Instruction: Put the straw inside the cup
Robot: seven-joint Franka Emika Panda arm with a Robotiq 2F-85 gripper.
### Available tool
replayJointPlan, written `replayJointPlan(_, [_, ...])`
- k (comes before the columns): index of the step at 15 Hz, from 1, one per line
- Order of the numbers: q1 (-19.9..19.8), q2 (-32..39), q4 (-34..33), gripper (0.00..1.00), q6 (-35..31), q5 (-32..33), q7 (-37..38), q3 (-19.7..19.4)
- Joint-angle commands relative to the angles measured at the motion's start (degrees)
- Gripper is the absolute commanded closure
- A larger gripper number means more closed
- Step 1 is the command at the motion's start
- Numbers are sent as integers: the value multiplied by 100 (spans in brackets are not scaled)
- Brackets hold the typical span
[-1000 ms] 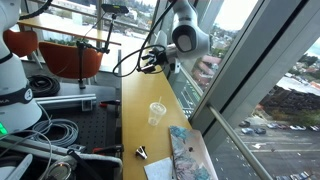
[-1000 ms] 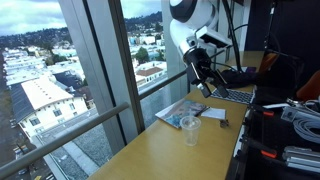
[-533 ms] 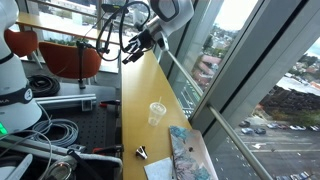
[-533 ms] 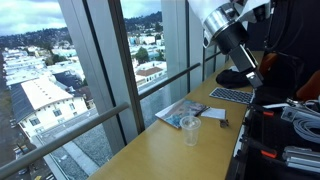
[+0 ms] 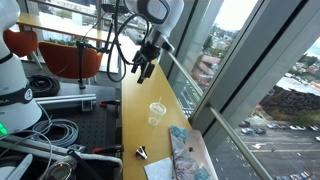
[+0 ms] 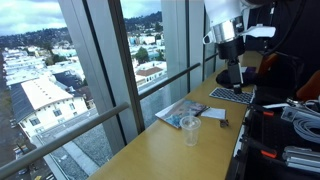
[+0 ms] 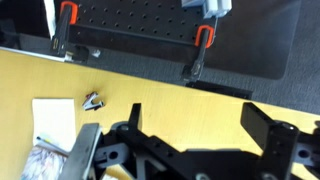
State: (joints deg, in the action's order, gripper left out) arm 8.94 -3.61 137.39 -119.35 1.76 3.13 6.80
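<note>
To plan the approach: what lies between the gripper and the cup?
Only bare yellow table between the gripper and the cup, in an exterior view.

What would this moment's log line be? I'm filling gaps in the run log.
gripper: open, empty, above table | cup: upright on table, apart from gripper | straw: in cup

Long yellow table (image 5: 135, 110) beside a tall window (image 6: 100, 70), small black-and-silver metal object (image 5: 141, 153) near a white pad (image 5: 158, 168) and a patterned packet (image 5: 188, 152), coiled grey cables (image 5: 55, 130), orange chair (image 5: 75, 58), orange-topped clamp (image 7: 67, 22) and second clamp (image 7: 200, 45) at a black perforated board (image 7: 130, 30), keyboard (image 6: 232, 96)
</note>
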Motion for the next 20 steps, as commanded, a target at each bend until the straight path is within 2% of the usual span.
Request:
replayJointPlan(1, [-218, -62, 292, 0, -1347, 504, -117, -91])
replayJointPlan(6, [-483, -69, 870, 0, -3637, 1176, 110, -177])
replayJointPlan(7, [-425, 20, 598, 0, -2981, 847, -34, -134])
replayJointPlan(20, [-444, 26, 664, 0, -3097, 879, -28, -136])
